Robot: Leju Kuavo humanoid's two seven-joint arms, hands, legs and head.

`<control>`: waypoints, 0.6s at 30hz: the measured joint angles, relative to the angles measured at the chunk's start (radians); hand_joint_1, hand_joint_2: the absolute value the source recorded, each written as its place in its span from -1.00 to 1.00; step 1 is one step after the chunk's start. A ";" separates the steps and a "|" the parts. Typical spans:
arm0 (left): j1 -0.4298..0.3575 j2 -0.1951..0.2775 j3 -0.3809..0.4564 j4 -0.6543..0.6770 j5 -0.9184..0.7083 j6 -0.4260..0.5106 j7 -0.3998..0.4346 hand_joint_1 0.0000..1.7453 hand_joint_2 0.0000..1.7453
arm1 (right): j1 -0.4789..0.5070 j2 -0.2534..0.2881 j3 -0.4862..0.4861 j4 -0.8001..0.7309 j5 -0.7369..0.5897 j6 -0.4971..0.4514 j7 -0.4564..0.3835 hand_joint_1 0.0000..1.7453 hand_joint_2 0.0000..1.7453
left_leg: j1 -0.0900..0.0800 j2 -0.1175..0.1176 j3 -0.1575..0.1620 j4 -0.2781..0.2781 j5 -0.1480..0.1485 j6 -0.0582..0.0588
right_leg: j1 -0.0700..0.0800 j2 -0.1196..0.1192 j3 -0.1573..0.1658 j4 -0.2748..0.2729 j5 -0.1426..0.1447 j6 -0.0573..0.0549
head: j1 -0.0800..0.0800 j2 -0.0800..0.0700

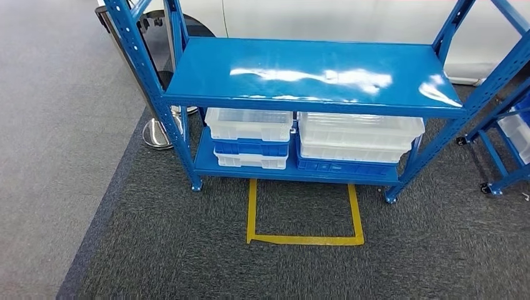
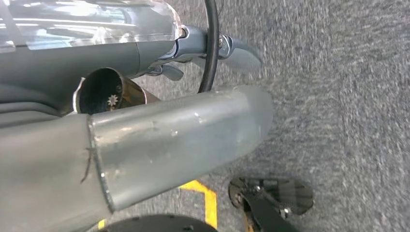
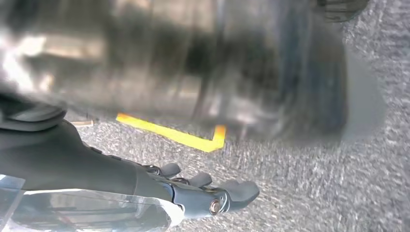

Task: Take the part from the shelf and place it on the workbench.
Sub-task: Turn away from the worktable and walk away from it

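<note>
A blue metal shelf (image 1: 312, 72) stands right in front of me; its glossy top board is bare. On its lower board sit two stacks of white and blue plastic bins (image 1: 250, 128), (image 1: 356, 134); what lies inside them cannot be made out. My left hand (image 2: 183, 135) hangs over the grey carpet, its thick thumb and dark fingers (image 2: 237, 50) stretched out and holding nothing. My right hand (image 3: 193, 195) also hangs above the carpet with its fingers extended and nothing in them. A blurred dark mass covers much of the right wrist view.
Yellow tape (image 1: 306, 239) marks a square on the dark carpet before the shelf. A chrome post base (image 1: 156, 134) stands at the shelf's left leg. A second blue wheeled rack (image 1: 506, 131) stands to the right. Lighter floor lies to the left.
</note>
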 joint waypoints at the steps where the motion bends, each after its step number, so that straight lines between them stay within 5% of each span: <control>1: 0.000 -0.001 0.001 0.000 0.002 -0.003 0.002 -1.00 0.00 | 0.000 0.000 0.000 0.000 0.001 0.000 0.001 -1.00 1.00 | -0.001 0.000 0.000 -0.001 0.001 -0.003 | -0.001 -0.001 0.000 0.000 -0.001 0.001 | 0.000 0.000; 3: 0.002 -0.001 0.004 0.000 0.006 -0.011 0.005 -1.00 1.00 | 0.001 0.000 0.000 0.000 0.004 0.001 0.001 -1.00 1.00 | -0.004 0.000 0.000 0.001 0.000 0.001 | -0.003 -0.001 0.002 -0.002 0.001 0.005 | 0.000 0.000; 13: 0.000 -0.003 0.020 0.000 0.017 -0.037 0.020 -1.00 1.00 | 0.000 0.001 0.000 0.000 0.016 0.013 -0.001 -1.00 1.00 | -0.006 0.000 0.000 0.004 -0.001 0.009 | -0.006 -0.001 0.005 -0.009 0.004 0.012 | 0.000 0.000; 18: -0.001 -0.004 0.030 0.000 0.022 -0.032 0.106 -1.00 1.00 | -0.001 0.001 0.000 0.000 0.025 0.019 0.009 -1.00 1.00 | -0.006 0.000 0.000 0.004 -0.002 0.011 | -0.006 -0.001 0.005 -0.009 0.003 0.014 | 0.000 0.000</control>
